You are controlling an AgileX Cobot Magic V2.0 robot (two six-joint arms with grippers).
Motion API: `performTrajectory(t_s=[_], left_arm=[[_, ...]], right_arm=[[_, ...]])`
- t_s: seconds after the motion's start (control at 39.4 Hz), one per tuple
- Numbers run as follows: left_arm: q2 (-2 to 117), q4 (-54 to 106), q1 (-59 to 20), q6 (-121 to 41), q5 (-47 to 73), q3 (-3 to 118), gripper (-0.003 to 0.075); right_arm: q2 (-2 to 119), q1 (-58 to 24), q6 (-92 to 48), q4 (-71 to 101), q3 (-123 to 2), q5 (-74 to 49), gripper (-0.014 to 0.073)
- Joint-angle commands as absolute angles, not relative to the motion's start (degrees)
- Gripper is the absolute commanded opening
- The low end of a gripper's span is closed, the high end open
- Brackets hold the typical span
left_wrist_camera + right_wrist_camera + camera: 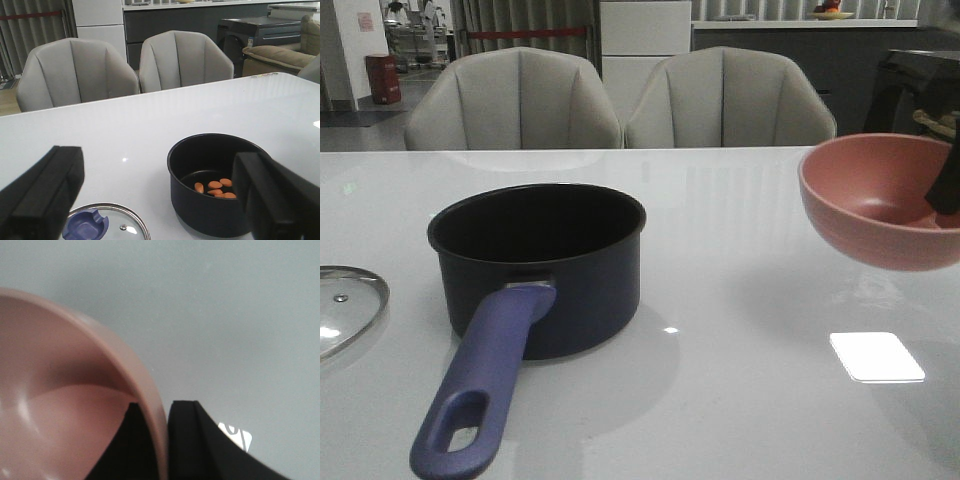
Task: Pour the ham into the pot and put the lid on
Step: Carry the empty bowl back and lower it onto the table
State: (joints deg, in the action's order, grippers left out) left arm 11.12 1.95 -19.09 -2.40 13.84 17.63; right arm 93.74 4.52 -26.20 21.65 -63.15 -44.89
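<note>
The dark navy pot (540,265) stands on the white table with its purple-blue handle (480,395) pointing toward the front; it also shows in the left wrist view (212,182). Several orange-pink ham bits (216,188) lie on its black bottom. The glass lid (345,305) lies flat on the table left of the pot, its blue knob (86,229) showing in the left wrist view. My left gripper (160,200) is open and empty above the lid and pot. My right gripper (162,440) is shut on the rim of the pink bowl (885,200), held above the table at the right; the bowl (65,405) looks empty.
Two grey chairs (515,100) stand behind the table's far edge. A bright reflection patch (876,356) lies on the table under the bowl. A dark cabinet and a sofa stand in the background at the right.
</note>
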Motion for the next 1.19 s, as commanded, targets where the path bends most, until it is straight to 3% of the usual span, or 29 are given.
performTrajectory(t_s=[0.0, 0.2, 0.3, 0.38, 0.48, 0.91, 1.17], left_arm=[[11.7, 2.2, -19.6, -2.4, 9.2, 19.1, 0.0637], [11.7, 2.2, -19.6, -2.4, 9.2, 19.1, 0.0637], [11.7, 2.2, -19.6, -2.4, 9.2, 19.1, 0.0637], [11.7, 2.2, -19.6, -2.4, 9.2, 19.1, 0.0637], [11.7, 2.2, -19.6, -2.4, 9.2, 19.1, 0.0637], [11.7, 2.2, -19.6, -2.4, 9.2, 19.1, 0.0637], [11.7, 2.2, -19.6, -2.4, 9.2, 19.1, 0.0637]], right_arm=[[94.0, 4.9, -26.2, 20.8, -65.1, -43.6, 0.0144], [98.4, 4.9, -26.1, 19.2, -65.1, -42.5, 0.0181], [99.3, 4.9, -26.1, 19.2, -65.1, -42.2, 0.0318], [99.4, 4.9, -26.1, 19.1, -65.1, -41.2, 0.0468], [99.3, 4.9, -26.4, 18.1, -65.8, -40.4, 0.0570], [87.0, 4.8, -26.6, 19.1, -67.2, -42.7, 0.0575], [75.1, 3.9, -26.6, 24.9, -59.2, -33.5, 0.0575]])
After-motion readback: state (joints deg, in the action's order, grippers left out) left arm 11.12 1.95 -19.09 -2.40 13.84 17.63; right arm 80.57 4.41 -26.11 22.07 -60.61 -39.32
